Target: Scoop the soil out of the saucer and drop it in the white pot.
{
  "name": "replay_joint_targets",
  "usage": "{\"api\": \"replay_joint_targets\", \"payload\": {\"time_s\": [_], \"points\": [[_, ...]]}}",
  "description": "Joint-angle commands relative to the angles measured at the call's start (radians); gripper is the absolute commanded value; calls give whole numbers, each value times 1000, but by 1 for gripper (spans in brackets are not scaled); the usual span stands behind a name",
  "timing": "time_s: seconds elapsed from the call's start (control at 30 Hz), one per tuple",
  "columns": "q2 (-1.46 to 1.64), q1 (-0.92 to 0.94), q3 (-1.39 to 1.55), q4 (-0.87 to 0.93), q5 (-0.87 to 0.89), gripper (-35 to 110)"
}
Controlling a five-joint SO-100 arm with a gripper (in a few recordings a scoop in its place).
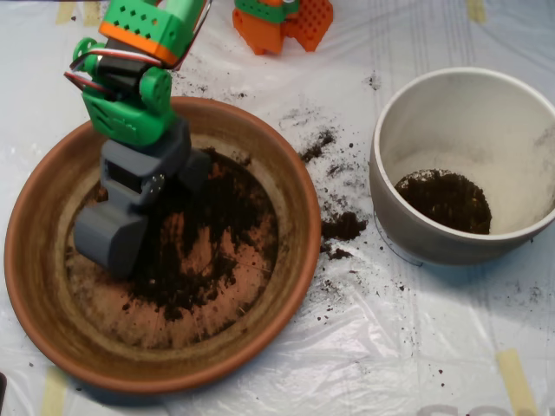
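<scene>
The terracotta saucer (35,260) lies at the left, with a thin, patchy layer of dark soil (208,217) spread over its floor. My grey scoop (160,217) hangs low over the saucer's left half. It is open: one shell is at the left and the other is up by the soil's far edge. The green and orange arm (130,87) reaches in from the top left. At the right stands the white pot (390,130), apart from the saucer, with a small dark heap of soil (444,201) on its bottom.
Spilled soil crumbs (342,227) lie on the plastic sheet between saucer and pot, with more specks above them (316,143). An orange part (282,22) sits at the top edge. Strips of tape (516,377) hold the sheet down.
</scene>
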Motion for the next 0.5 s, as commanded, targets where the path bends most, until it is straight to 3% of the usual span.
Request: {"api": "replay_joint_targets", "payload": {"time_s": [0.0, 0.47], "points": [[3, 25, -61, 14, -14, 39], [12, 43, -103, 32, -3, 4]]}}
